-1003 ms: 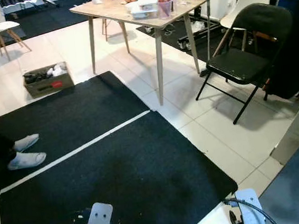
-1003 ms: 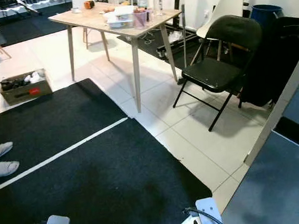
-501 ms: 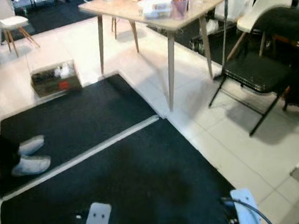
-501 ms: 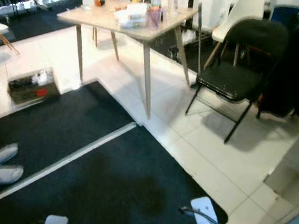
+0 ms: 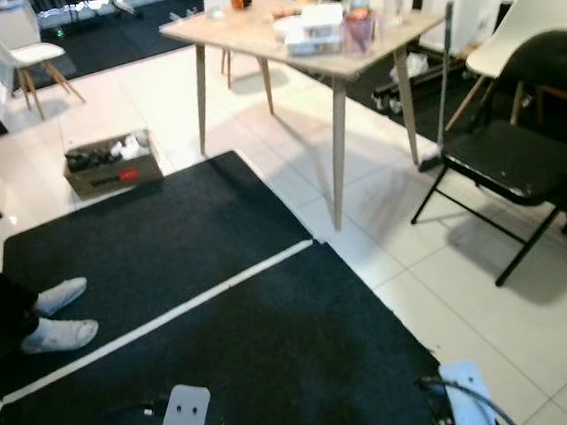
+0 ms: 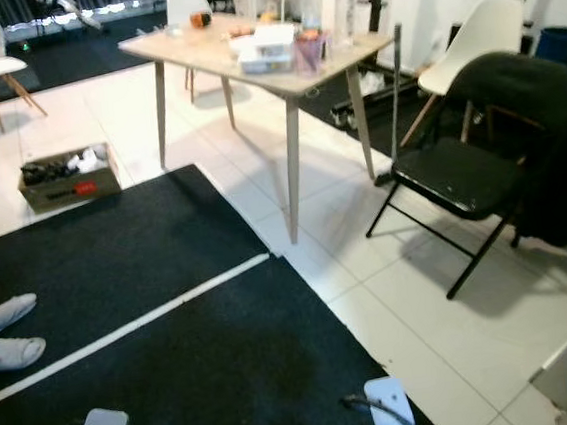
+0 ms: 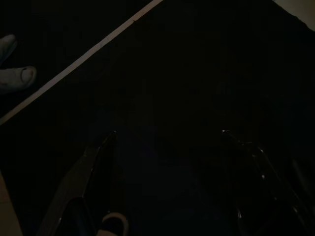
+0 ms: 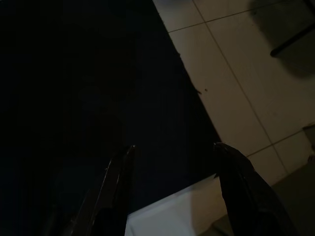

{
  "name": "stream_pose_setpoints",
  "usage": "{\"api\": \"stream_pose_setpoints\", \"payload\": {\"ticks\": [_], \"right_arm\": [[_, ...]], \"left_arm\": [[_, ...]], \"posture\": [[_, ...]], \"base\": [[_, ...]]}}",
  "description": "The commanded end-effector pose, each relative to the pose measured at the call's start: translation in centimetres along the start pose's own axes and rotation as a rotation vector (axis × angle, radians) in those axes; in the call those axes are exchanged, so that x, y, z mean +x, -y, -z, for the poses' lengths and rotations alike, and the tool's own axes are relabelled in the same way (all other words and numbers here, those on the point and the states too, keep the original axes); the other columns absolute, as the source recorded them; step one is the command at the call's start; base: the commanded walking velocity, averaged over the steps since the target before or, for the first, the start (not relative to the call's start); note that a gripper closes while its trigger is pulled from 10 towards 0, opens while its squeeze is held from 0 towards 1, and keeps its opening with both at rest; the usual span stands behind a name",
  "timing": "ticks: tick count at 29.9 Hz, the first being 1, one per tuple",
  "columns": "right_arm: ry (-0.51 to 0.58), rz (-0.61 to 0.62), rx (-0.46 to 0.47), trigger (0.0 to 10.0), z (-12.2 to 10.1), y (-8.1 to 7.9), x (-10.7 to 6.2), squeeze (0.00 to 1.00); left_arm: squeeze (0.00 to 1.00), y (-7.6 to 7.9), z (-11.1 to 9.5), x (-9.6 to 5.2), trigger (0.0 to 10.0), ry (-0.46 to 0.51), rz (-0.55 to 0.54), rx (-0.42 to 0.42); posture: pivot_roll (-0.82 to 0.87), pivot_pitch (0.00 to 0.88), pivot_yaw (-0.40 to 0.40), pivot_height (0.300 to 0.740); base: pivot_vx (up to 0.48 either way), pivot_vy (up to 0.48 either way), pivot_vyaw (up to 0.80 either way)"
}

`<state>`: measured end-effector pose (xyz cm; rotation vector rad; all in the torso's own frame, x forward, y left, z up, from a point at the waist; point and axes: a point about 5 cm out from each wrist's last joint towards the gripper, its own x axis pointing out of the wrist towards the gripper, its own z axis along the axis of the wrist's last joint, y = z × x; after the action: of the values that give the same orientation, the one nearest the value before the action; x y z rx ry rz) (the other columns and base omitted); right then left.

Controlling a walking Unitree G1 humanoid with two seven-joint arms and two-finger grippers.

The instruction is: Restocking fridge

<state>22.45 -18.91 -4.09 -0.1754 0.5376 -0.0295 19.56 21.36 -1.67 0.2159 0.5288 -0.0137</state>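
Observation:
A light wooden table (image 5: 246, 27) stands ahead on the white tile floor. It carries stacked white containers (image 5: 311, 31), a pink cup (image 5: 359, 32) and two clear bottles (image 6: 311, 9). Both arms hang low over the black mat (image 5: 226, 349). In the left wrist view, my left gripper (image 7: 168, 132) is open above the dark mat, with nothing between its fingers. My right gripper (image 8: 174, 145) is open too, over the mat's edge where it meets the tiles.
A black folding chair (image 5: 514, 155) and a white chair (image 5: 532, 23) stand to the right of the table. A cardboard box (image 5: 110, 164) of items sits on the tiles at the left. A person's feet in white socks (image 5: 58, 320) rest on the mat's left edge.
The whole picture has shifted, so the camera has moved: the table and chair now sit further right and lower. The grey-blue surface at the lower right has left the picture.

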Motion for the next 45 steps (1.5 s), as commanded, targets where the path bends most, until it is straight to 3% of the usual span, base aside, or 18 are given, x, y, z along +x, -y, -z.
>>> {"api": "stream_pose_setpoints", "payload": {"ticks": [1,45], "right_arm": [[-0.022,0.009,0.005,10.0,0.58,0.18,-0.22,0.0],[-0.018,0.004,0.002,10.0,0.33,0.02,-0.01,0.0]], "left_arm": [[0.0,0.15,0.43,-0.14,10.0,-0.017,0.007,0.006],[0.0,0.06,0.42,-0.06,10.0,-0.017,0.005,0.005]], "posture": [[-0.08,0.129,0.033,0.736],[-0.08,0.112,0.034,0.736]], "base": [[0.431,0.0,0.0],[0.407,0.0,0.0]]}}
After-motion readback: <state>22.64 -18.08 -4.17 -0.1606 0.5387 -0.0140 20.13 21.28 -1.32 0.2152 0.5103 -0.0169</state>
